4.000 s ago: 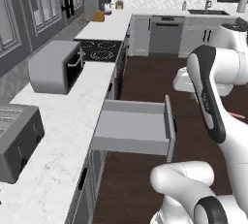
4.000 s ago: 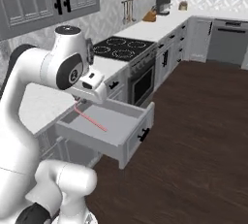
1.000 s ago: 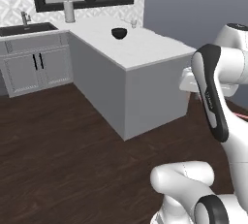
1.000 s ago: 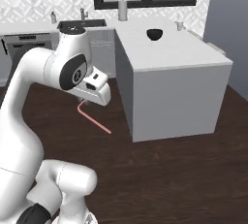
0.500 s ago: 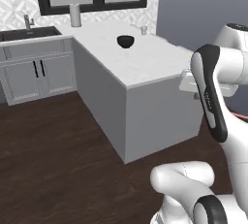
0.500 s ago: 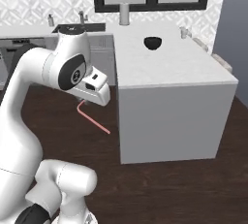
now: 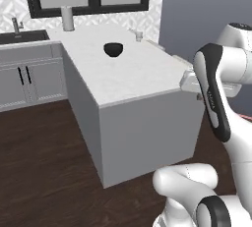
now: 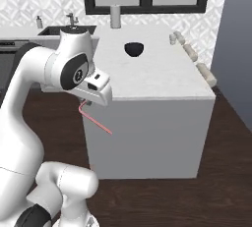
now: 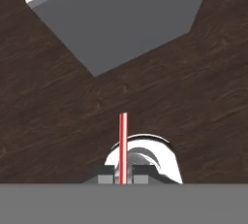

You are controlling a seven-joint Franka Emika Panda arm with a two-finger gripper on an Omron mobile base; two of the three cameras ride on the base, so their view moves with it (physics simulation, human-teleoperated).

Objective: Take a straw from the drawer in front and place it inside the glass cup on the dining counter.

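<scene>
Currently clamped between the two dark fingertips of the gripper (image 9: 123, 173): one straw (image 9: 123, 143), held near its upper end, with most of its length slanting down toward the dark wood floor (image 9: 58, 106). Same straw (image 8: 96, 121) visible in the right base view, slanting down and away from the hand, beside the grey island base and below the top of the dining counter (image 8: 162, 81).

Handling, as judged: very light, thin, hollow, likely to flex or pivot in the grip under sideways load. Smooth surface, prone to slip or roll between the pads. Grip near one end suits insertion, since the long free end can lead into the cup. Excess squeeze likely to crush the tube.

Count:
- Straw: one.
- Glass cup (image 7: 139, 36): one, small and translucent, near the far edge of the dining counter (image 7: 133, 73), well apart from the straw.
- Dark bowl (image 7: 113, 49): one, on the counter near the cup.
- Tall pale cylinder (image 7: 67, 18): one, at the far end of the counter.
</scene>
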